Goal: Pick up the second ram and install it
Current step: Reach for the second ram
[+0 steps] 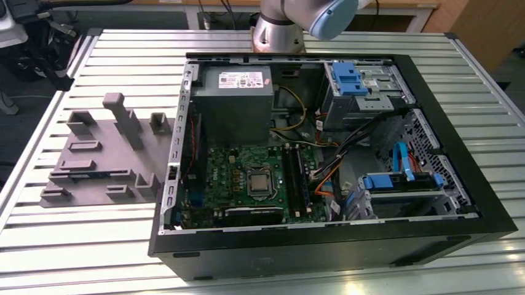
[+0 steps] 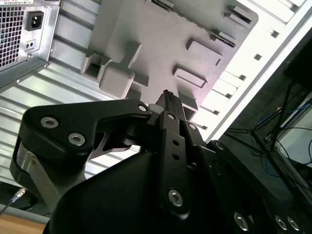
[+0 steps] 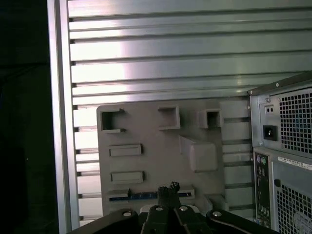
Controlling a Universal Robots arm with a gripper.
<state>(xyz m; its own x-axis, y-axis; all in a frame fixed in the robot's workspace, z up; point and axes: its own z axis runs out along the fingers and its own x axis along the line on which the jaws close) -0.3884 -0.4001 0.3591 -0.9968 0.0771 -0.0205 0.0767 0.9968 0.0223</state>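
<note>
Overhead, hung with the tool (image 3: 168,189) pressed together on nothing. Saw the second ram (image 3: 139,196) well below its tips, slotted along one edge of the grey fixture plate (image 3: 156,165), beside the computer case (image 3: 287,146) on the surface (image 3: 146,63).

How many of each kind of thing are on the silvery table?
Computer case: 1
Grey fixture plate: 1
Ram stick, lying in the plate: 1
Robot arm: 1
Total: 4

Grey fixture plate (image 1: 98,163); dark second ram (image 3: 136,196); black case (image 1: 328,252); green motherboard (image 1: 230,166).
</note>
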